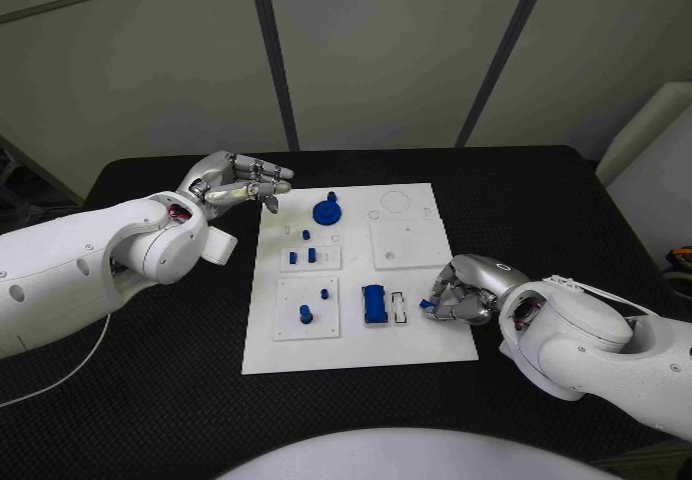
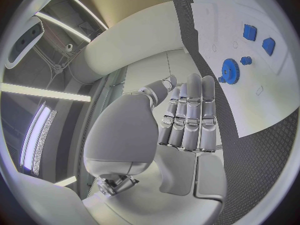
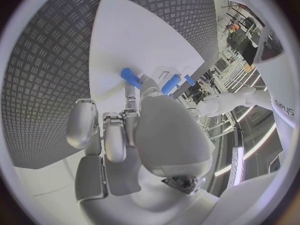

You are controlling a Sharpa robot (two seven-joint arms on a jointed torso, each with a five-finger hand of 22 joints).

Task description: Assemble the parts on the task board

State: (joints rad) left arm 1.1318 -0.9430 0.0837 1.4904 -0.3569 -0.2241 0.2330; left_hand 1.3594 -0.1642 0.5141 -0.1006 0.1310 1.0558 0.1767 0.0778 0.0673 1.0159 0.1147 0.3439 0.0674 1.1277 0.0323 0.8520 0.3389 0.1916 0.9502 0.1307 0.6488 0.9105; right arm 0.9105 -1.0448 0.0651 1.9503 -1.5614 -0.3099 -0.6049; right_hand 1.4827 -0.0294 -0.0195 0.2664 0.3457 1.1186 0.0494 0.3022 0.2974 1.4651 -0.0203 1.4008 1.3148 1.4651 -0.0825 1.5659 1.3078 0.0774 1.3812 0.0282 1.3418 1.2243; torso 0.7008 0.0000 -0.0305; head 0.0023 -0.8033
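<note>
Black desk (image 1: 144, 380) carries the white task board (image 1: 361, 345) at its middle. Left robot hand (image 1: 238, 182) hovers just off the board's far left corner, fingers straight and close together, holding nothing. Right robot hand (image 1: 459, 290) sits at the board's right edge, fingers curled, pinching a small blue part (image 1: 428, 303) at the fingertips. On the board: blue gear (image 1: 329, 210) near the far edge, blue block (image 1: 374, 303) lying flat beside the right hand, small blue pegs (image 1: 306, 313) in the left-side plates.
</note>
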